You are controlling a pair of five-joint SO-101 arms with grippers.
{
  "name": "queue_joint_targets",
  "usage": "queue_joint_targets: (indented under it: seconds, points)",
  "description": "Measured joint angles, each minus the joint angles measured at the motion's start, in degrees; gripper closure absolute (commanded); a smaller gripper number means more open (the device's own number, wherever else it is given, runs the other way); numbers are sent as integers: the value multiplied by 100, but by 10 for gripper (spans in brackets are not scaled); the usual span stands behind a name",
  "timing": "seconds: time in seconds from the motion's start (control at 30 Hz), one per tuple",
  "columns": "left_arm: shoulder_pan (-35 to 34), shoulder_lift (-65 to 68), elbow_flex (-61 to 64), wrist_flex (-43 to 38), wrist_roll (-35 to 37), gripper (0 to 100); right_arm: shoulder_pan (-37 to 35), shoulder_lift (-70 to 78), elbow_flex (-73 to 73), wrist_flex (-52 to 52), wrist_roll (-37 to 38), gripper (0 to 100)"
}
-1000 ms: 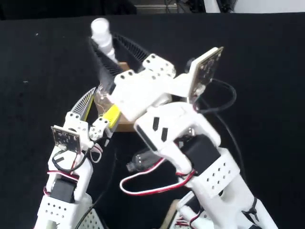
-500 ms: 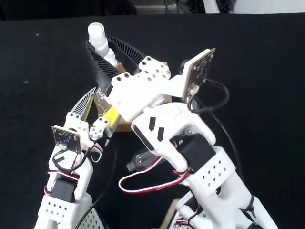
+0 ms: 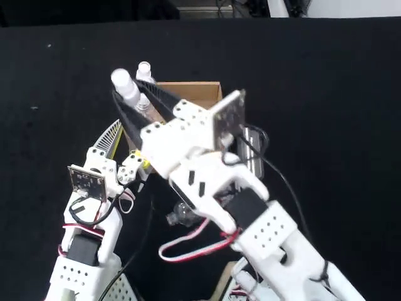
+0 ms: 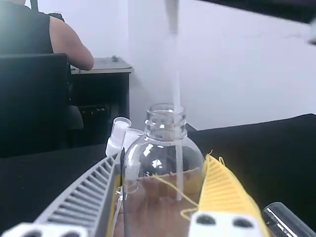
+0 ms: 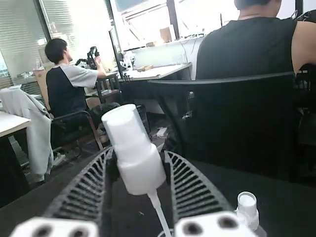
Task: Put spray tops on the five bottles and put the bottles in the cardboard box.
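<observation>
My left gripper [image 3: 128,133] is shut on an upright clear bottle [image 4: 165,163] with an open neck, held between a grey finger and a yellow one, at the left end of the cardboard box [image 3: 202,93]. Above the bottle, my right gripper [image 3: 130,89] is shut on a white spray top [image 5: 131,143]. The spray top [image 3: 122,80] hangs tilted over the bottle [image 3: 133,127]. Its thin dip tube [image 4: 177,148] runs down through the neck into the bottle. The right arm hides much of the box.
Another white spray top [image 3: 144,69] stands at the box's far left corner, behind the held bottle [image 4: 120,132]. A clear bottle [image 3: 180,214] lies on the black table under the right arm. Both arm bases crowd the near edge.
My right arm swung left and lowered the spray top toward the held bottle, uncovering the cardboard box. The left arm has kept still with its bottle.
</observation>
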Motion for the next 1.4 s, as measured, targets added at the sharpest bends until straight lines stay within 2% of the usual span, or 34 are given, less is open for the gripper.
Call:
queue_joint_targets:
  seconds: [0.13, 0.3, 0.37, 0.57, 0.8, 1.2, 1.4]
  points:
    - [26, 0, 0, 0, 0, 970, 0, -440, 598, 0, 35, 976]
    - [26, 0, 0, 0, 0, 970, 0, -475, 659, 132, 35, 805]
    - [26, 0, 0, 0, 0, 970, -9, -475, 659, 378, 35, 772]
    - [9, 0, 9, 0, 0, 970, 9, -475, 387, 703, 35, 826]
    - [9, 0, 9, 0, 0, 970, 9, -589, 299, 712, 35, 988]
    - [9, 0, 9, 0, 0, 970, 18, -791, -1266, 2233, 35, 973]
    - [9, 0, 9, 0, 0, 970, 1099, -800, -1873, 3578, 527, 973]
